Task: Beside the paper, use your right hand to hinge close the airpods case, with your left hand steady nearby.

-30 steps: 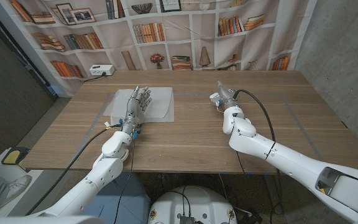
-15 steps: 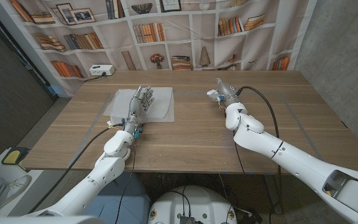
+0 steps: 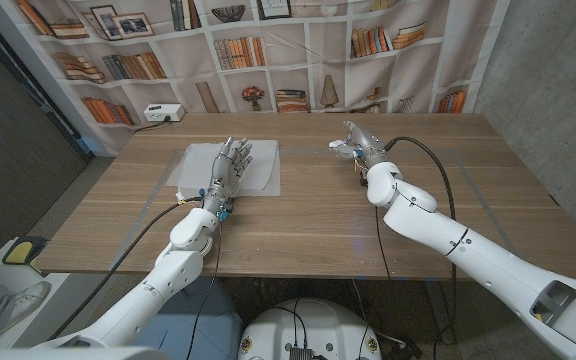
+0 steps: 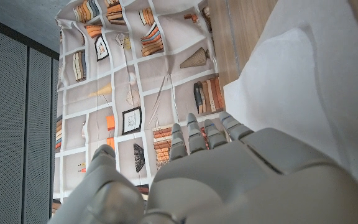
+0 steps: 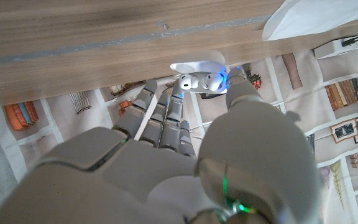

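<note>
The white airpods case [image 3: 339, 149] is held above the wooden table to the right of the paper [image 3: 259, 167], lid [image 5: 199, 61] hinged up and both earbuds [image 5: 196, 80] showing. My right hand [image 3: 361, 143] holds it from the near side between thumb and fingers [image 5: 165, 111]. Its thumb [image 5: 240, 92] is against the case. My left hand [image 3: 225, 168] hovers over the paper's [image 4: 303, 81] middle, fingers extended and holding nothing.
A white power box [image 3: 160, 113] sits at the far left edge of the table. A bookshelf-print curtain [image 3: 298, 50] hangs behind the table. Black cables [image 3: 423, 160] run along both forearms. Bare wood lies between the hands and near the front edge.
My right hand has moved farther across the table and slightly left, lifting the case. My left hand has crept a little farther over the paper.
</note>
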`<state>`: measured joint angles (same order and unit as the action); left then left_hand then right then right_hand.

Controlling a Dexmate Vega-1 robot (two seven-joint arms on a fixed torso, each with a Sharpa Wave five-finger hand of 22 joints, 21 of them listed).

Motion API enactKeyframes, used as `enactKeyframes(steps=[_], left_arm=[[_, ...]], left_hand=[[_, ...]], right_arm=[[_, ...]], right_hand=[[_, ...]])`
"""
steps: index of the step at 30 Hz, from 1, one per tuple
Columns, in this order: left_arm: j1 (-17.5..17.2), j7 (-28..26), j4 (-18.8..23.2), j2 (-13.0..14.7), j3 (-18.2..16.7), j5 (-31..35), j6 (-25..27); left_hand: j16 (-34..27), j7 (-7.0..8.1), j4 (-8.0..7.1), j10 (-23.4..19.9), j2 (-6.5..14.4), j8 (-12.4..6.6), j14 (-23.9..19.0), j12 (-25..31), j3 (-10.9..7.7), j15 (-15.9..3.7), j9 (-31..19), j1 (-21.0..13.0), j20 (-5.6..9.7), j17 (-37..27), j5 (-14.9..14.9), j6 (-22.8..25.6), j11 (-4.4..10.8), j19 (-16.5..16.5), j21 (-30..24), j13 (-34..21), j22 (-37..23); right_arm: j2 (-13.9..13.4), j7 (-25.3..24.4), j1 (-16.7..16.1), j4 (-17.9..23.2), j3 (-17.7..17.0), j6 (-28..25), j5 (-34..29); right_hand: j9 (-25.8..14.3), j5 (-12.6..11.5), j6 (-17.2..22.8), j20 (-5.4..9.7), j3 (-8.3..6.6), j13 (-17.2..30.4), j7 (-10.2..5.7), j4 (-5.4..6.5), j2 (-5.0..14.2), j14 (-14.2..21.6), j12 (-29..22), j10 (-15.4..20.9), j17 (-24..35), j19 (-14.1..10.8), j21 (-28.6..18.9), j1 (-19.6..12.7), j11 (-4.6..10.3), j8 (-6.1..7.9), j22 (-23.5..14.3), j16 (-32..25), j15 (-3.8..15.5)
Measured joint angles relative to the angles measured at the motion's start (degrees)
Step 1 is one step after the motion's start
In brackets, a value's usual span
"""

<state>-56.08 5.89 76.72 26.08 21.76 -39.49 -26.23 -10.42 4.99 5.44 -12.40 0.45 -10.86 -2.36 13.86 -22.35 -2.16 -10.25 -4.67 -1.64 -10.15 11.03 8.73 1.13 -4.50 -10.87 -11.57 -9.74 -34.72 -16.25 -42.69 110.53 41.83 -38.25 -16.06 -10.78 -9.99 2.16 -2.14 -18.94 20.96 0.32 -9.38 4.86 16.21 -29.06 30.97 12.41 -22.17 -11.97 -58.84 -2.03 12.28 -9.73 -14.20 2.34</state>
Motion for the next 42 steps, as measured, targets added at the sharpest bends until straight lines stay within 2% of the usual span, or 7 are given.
enactKeyframes(steps=[9,13,20,24,33,36,42], left_arm=[[0.3,0.9,-0.1,-0.3,0.5,0.1,0.0],[0.3,1.2,-0.1,-0.3,0.7,0.2,-0.1],[0.3,1.6,0.4,-0.2,1.0,0.2,-0.2],[0.3,1.7,0.6,-0.2,1.3,0.3,-0.2],[1.0,3.3,0.5,-0.5,2.3,0.3,0.0],[1.3,3.9,0.3,-0.6,2.6,0.2,0.2],[2.0,5.0,0.1,-0.7,3.4,0.4,0.3]], left_hand=[[0.0,-1.51,0.18,-2.0,0.3,-1.51,-0.5,0.5,0.18,-0.12,0.0,0.3,0.0,0.0,0.0,5.3,0.37,0.0,0.0,0.0,0.0],[-0.5,-1.61,0.24,-4.0,0.5,-1.54,-1.9,1.2,0.24,-0.39,0.0,0.5,0.0,0.0,0.0,6.9,0.94,0.0,0.0,-0.3,0.0],[-0.5,-1.16,0.24,-4.7,0.5,-1.88,-2.3,1.6,0.24,0.01,-0.2,0.5,-0.23,0.0,0.0,8.4,0.63,0.2,0.0,-0.4,0.0],[-0.5,-0.66,0.06,-1.9,0.5,-2.37,-2.8,0.5,0.43,-0.09,-0.3,0.5,-0.53,0.0,0.0,10.9,0.72,0.1,0.0,-0.6,0.0],[-0.4,-0.87,0.0,-1.4,0.8,-2.38,-2.7,0.2,0.49,-0.15,-0.2,0.8,-0.53,-0.1,0.0,12.8,0.83,0.1,0.0,-0.6,0.0],[-0.2,-0.95,0.0,-0.5,0.8,-2.37,-2.1,0.0,0.48,-0.73,-0.1,0.8,-0.42,-0.1,0.0,13.3,0.85,0.6,0.0,-0.6,0.0],[0.5,-1.11,0.16,2.8,1.0,-2.0,0.7,-1.4,0.64,0.0,-0.1,1.0,-0.51,-0.1,0.0,13.6,0.49,1.8,0.3,-0.4,0.0]], right_arm=[[-0.8,0.0,0.1,2.3,0.2,1.1,0.3],[-1.0,0.2,0.4,3.0,0.5,1.4,0.0],[-1.2,0.6,0.8,3.9,0.9,2.0,-0.7],[-1.3,0.7,0.9,4.2,1.1,2.4,-1.5],[-1.4,1.0,1.0,5.3,1.5,3.3,-3.1],[-1.4,1.0,1.0,5.5,1.5,3.7,-3.5],[-1.1,1.1,1.0,5.9,1.5,4.6,-4.2]], right_hand=[[0.0,-0.2,0.3,-0.21,0.22,0.0,-0.31,0.22,0.0,0.0,0.0,0.0,0.0,-0.2,0.0,0.0,0.01,0.0,0.0,0.0,0.0],[0.0,-0.2,0.3,-0.21,0.47,0.0,-0.31,0.47,0.0,0.0,0.0,0.0,0.0,-0.2,0.0,0.0,0.01,-0.22,0.0,0.0,0.0],[0.0,-0.2,0.3,-0.21,0.47,0.0,-0.31,0.47,0.0,0.0,0.0,0.0,0.0,-0.2,0.0,0.0,0.01,-0.24,0.0,0.0,0.0],[0.0,-0.2,0.3,-0.21,0.86,0.0,-0.31,0.55,0.08,0.0,-0.7,0.0,0.0,-0.2,0.0,-0.3,0.01,-0.24,0.0,0.0,0.0],[0.0,-0.1,0.3,-0.21,1.1,0.0,-0.31,0.78,0.14,0.6,-0.7,0.0,0.3,-0.2,0.3,-0.3,0.02,-0.24,0.0,0.0,-0.01],[0.0,-0.1,0.3,-0.21,1.1,0.0,-0.31,0.78,0.27,0.6,-0.7,0.0,0.3,-0.2,0.3,-0.2,0.02,-0.24,0.0,0.0,-0.01],[0.0,-0.1,0.3,-0.2,1.34,0.0,-0.32,1.02,0.44,0.6,-0.7,0.0,0.3,-0.2,0.3,0.0,0.02,-0.63,0.0,0.0,-0.01]])
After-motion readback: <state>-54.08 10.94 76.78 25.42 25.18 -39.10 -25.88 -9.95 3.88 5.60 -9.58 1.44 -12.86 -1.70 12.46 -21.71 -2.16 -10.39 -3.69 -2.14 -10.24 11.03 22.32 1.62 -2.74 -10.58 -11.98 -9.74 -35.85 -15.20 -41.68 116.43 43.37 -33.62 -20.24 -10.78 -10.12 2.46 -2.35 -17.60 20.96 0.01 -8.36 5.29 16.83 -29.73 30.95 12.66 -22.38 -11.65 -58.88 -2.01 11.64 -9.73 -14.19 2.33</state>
